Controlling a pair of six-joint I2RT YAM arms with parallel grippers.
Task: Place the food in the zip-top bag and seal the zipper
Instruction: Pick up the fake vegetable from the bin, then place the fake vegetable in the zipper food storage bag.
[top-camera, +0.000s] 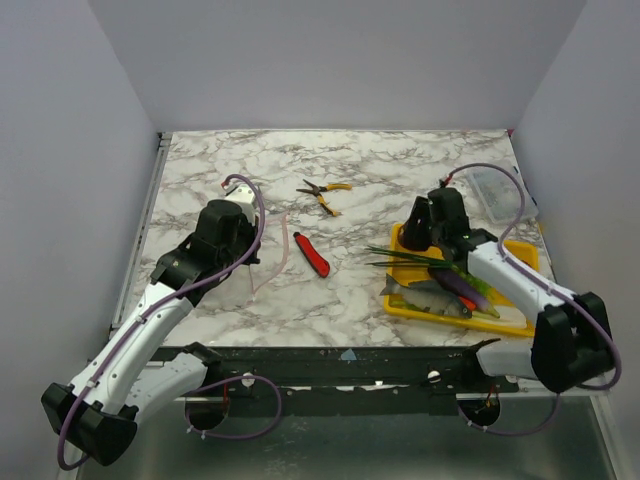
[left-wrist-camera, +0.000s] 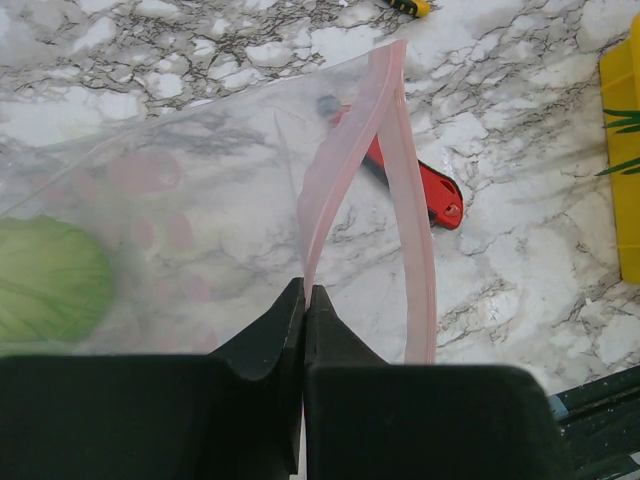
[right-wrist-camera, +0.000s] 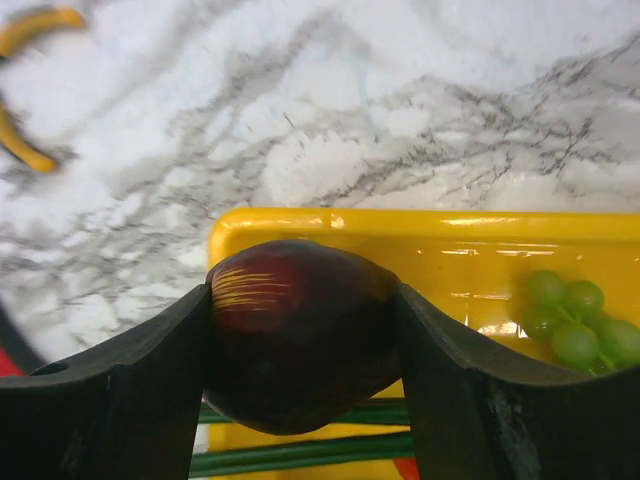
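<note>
My left gripper (left-wrist-camera: 305, 298) is shut on one lip of the pinkish zipper (left-wrist-camera: 335, 170) and holds the mouth of the clear zip-top bag (left-wrist-camera: 190, 190) open above the table; the other lip hangs to the right. A green cabbage (left-wrist-camera: 50, 280) lies inside the bag. In the top view that gripper (top-camera: 248, 214) is at mid-left. My right gripper (right-wrist-camera: 305, 335) is shut on a dark red round toy food, seemingly an apple (right-wrist-camera: 300, 320), above the far left corner of the yellow tray (right-wrist-camera: 450, 225). Spring onions (top-camera: 410, 258), aubergine (top-camera: 465, 285) and grey fish (top-camera: 430, 297) lie on the tray.
A red-handled knife (top-camera: 312, 254) lies between the bag and the yellow tray (top-camera: 525, 255). Yellow-handled pliers (top-camera: 325, 195) lie farther back. A small rigid clear box (top-camera: 495, 192) stands behind the tray. Green grapes (right-wrist-camera: 575, 320) sit in the tray.
</note>
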